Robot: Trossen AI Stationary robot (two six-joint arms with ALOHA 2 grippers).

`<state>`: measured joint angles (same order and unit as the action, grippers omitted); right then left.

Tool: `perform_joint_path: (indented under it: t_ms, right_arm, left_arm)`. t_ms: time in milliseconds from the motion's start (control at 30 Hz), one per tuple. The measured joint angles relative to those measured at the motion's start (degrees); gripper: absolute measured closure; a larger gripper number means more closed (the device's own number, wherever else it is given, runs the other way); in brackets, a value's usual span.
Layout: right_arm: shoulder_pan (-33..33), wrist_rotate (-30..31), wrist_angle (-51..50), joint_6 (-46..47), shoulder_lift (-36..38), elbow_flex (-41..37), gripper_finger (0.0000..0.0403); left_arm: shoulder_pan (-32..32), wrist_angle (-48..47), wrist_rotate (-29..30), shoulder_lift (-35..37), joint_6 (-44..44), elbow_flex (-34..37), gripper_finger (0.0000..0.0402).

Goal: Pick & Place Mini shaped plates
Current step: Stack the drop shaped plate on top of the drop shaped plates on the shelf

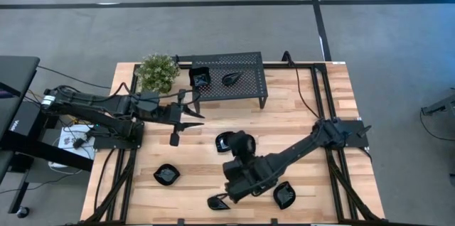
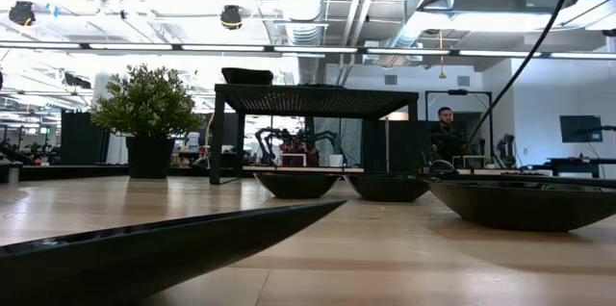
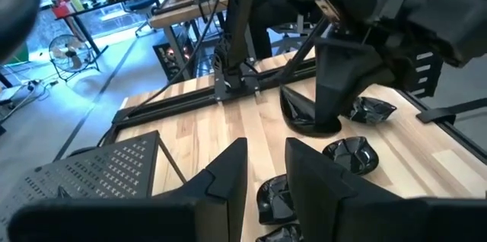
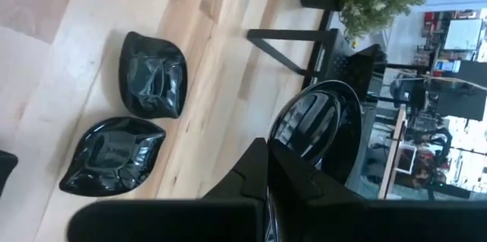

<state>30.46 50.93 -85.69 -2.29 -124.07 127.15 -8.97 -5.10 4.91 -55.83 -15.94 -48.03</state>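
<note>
Several glossy black mini plates lie about. Two sit on the black perforated stand [image 1: 245, 87]: a squarish plate [image 1: 201, 78] and a leaf plate [image 1: 231, 79]. Three lie on the wood near the front: a first plate [image 1: 167, 175], a second plate [image 1: 219, 202] and a third plate [image 1: 284, 195]. A round plate [image 1: 225, 141] is held up above mid-table. My right gripper [image 1: 238, 148] is shut on it; this also shows in the right wrist view [image 4: 268, 167]. My left gripper [image 1: 195, 112] hangs open and empty left of the stand's front, its fingers apart in the left wrist view [image 3: 266, 173]. My right gripper pinches the round plate's rim [image 4: 293, 158] between its two fingers, on the side nearest the right arm. The fingers [image 3: 335, 82] come from above, slanting forward and down. The plate's bottom [image 3: 308, 126] is well above the table; I cannot tell if it is tipped.
A potted plant [image 1: 157, 72] stands at the far left beside the stand. Two more plates, a squarish plate [image 4: 152, 74] and a leaf plate [image 4: 114, 154], lie on the wood near the held one. Dark frame rails [image 1: 323, 98] run along the table's sides. A person [image 2: 445, 133] sits in the room behind.
</note>
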Motion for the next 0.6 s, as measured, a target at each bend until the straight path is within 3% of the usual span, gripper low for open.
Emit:
perform_joint_path:
  t_ms: [600]
  right_arm:
    - [-0.46, -0.27, 2.59, -0.62, 1.68, 0.09, 0.0403]
  left_arm:
    - [0.0, 0.69, -0.02, 0.0, -0.48, 0.0, 0.0309]
